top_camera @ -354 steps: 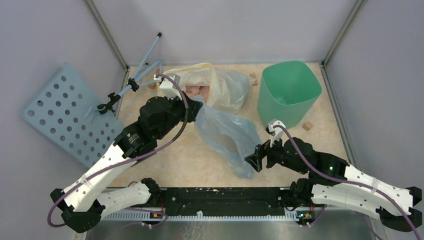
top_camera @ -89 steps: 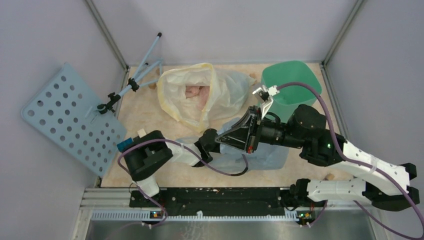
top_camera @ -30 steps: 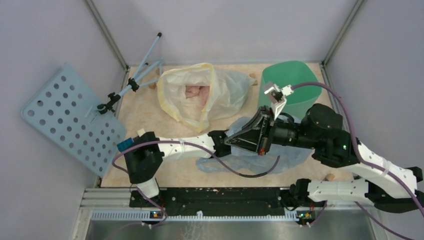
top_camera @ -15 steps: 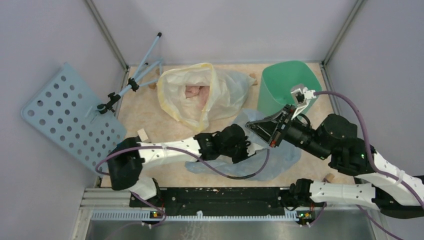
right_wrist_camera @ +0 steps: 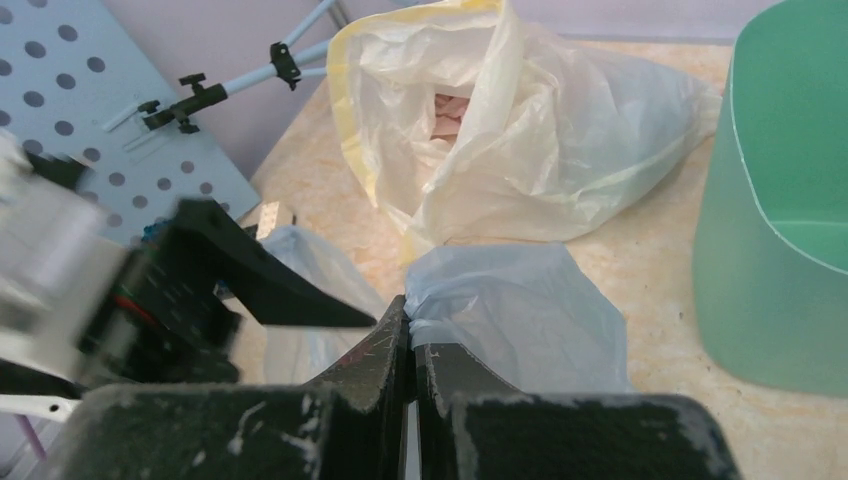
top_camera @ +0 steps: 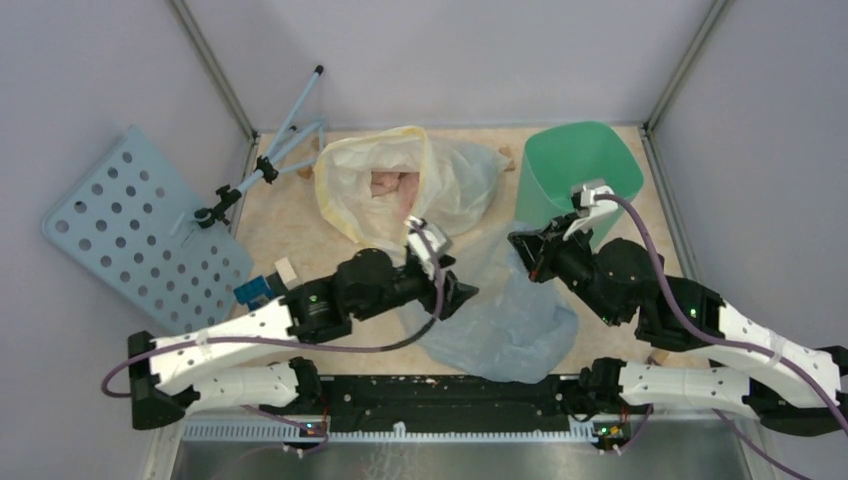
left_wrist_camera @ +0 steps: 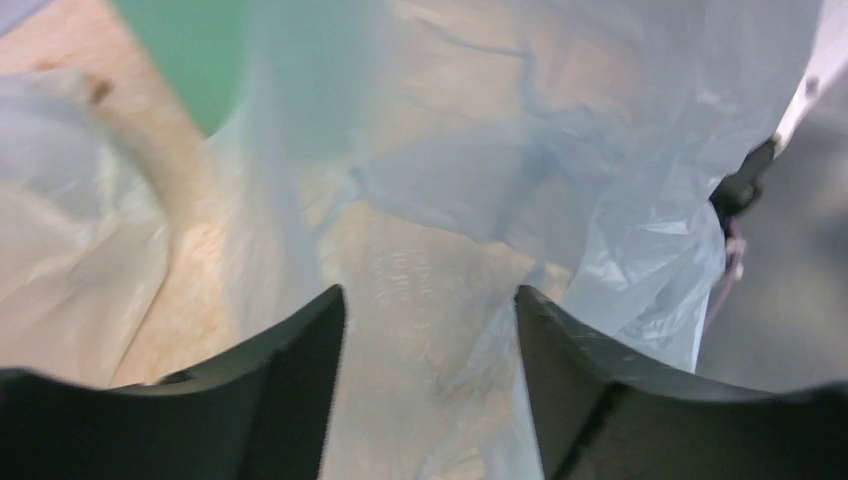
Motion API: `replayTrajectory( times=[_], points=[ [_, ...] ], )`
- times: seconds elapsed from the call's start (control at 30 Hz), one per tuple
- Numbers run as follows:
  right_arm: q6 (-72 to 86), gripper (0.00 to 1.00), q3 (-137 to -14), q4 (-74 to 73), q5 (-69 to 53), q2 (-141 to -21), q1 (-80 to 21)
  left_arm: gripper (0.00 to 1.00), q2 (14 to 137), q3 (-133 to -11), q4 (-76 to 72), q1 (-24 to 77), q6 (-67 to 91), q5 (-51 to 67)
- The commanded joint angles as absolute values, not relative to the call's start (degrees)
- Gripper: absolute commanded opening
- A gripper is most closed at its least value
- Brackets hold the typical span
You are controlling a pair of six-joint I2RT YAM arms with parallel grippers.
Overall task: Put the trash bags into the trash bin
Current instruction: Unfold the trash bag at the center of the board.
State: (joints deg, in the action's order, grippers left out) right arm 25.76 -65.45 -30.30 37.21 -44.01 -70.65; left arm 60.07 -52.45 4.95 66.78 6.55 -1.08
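The pale-blue trash bag [top_camera: 500,325] hung from your right claw above the tabletop [top_camera: 300,225] between your two arms. It was outside the trash bin [top_camera: 575,180], just on the bin's near side, with one edge drawn up toward the bin's wall. Your right claw [right_wrist_camera: 412,345] was pinched tight on that raised edge, a fold of blue film gathered between its jaws. Your left claw [left_wrist_camera: 430,305] stood wide open, its fingers well apart. The bag's film filled the wrist view beyond the gap, and I could not tell whether either finger touched it. From above, that claw sat at the bag's left edge. The whitish bag with yellow rim [top_camera: 400,185] lay behind the blue one, left of the bin, and the perforated board [top_camera: 130,240] sat beyond the tabletop's left edge
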Motion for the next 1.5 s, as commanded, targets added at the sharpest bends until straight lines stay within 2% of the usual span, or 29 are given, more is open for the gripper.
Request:
replayTrajectory(
  times=[0.0,0.03,0.07,0.23,0.33,0.47,0.53,0.77,0.87,1.0,1.13,1.2,1.3,1.37,1.47],
  points=[
    [22.5,0.0,-65.8,-29.3,38.5,-44.2,-71.0,0.87,48.8,-50.0,13.3,66.7,24.6,-19.5],
    [22.2,0.0,-66.0,-29.2,37.8,-44.2,-70.9,0.95,46.6,-49.6,15.7,66.7,27.0,-21.9],
    [21.7,0.0,-66.0,-29.0,36.7,-44.3,-71.0,0.98,44.2,-48.8,17.2,66.7,28.5,-23.5],
    [19.8,0.0,-66.5,-28.0,30.2,-45.2,-71.0,0.99,39.2,-46.6,20.5,63.8,28.3,-26.3],
    [19.4,0.0,-67.1,-28.6,28.2,-46.1,-71.0,0.99,42.7,-47.6,21.6,56.4,27.4,-20.4],
    [19.5,0.0,-67.3,-29.0,26.9,-46.6,-71.0,0.99,48.6,-48.1,22.2,40.2,30.2,-5.3],
    [19.6,0.0,-67.1,-28.9,26.3,-46.5,-71.0,0.99,49.7,-46.9,20.4,35.4,32.2,-1.5],
    [19.9,0.0,-67.1,-29.2,25.8,-46.1,-71.0,0.99,52.2,-44.5,17.1,29.9,35.2,6.0],
    [20.1,0.0,-67.0,-29.5,26.1,-46.1,-71.0,0.95,51.9,-43.3,16.6,29.0,36.0,8.0],
    [20.4,0.0,-67.1,-29.9,27.0,-45.9,-71.0,0.85,49.7,-42.9,19.5,28.8,36.4,4.3],
    [20.6,0.0,-67.0,-30.0,27.2,-45.7,-71.0,0.64,48.3,-40.7,19.9,28.8,36.4,4.8],
    [20.7,0.0,-66.8,-29.9,27.1,-45.8,-71.0,0.49,48.5,-39.6,18.7,28.8,36.2,4.8],
    [20.7,0.0,-66.9,-29.7,27.1,-45.8,-71.0,0.15,49.3,-40.7,18.7,28.7,34.3,1.3],
    [20.6,0.0,-67.0,-29.9,27.2,-45.9,-71.0,0.02,49.0,-43.9,20.9,28.7,32.4,-3.6],
    [20.6,0.0,-67.1,-30.4,27.9,-45.7,-71.0,0.0,48.1,-51.4,24.3,28.7,28.6,-7.5]
  ],
)
